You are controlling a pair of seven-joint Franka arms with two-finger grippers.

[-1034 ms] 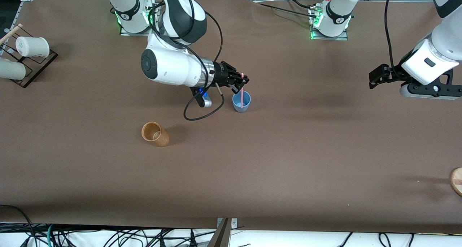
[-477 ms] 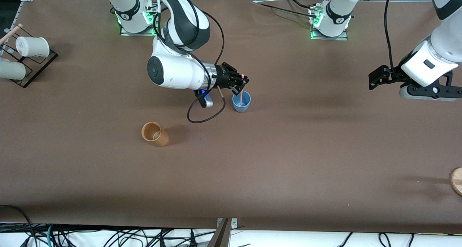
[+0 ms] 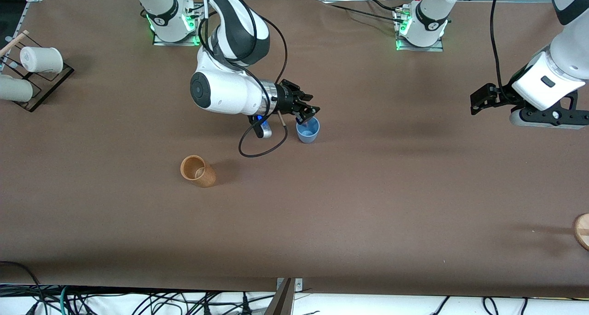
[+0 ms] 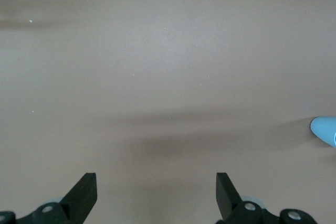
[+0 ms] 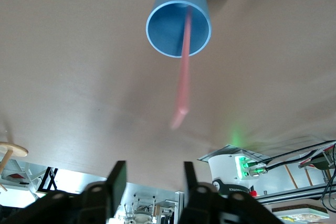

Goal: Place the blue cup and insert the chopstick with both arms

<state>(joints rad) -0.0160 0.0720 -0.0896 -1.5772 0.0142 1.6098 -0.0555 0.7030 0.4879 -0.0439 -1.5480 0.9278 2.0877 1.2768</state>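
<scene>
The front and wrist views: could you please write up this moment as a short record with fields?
blue cup: upright on the table, mid-table
chopstick: lower end inside the blue cup, upper end leaning out over the rim, free of the fingers
right gripper: open, well above the blue cup's rim
left gripper: open, waiting above the table at the left arm's end, holding nothing
tan cup: on the table, nearer to the front camera than the blue cup, toward the right arm's end
task stage: cup placed, chopstick inserted and released

Blue cup [image 3: 308, 130] upright mid-table w/ pink chopstick [image 5: 184, 72] leaning inside it.
</scene>
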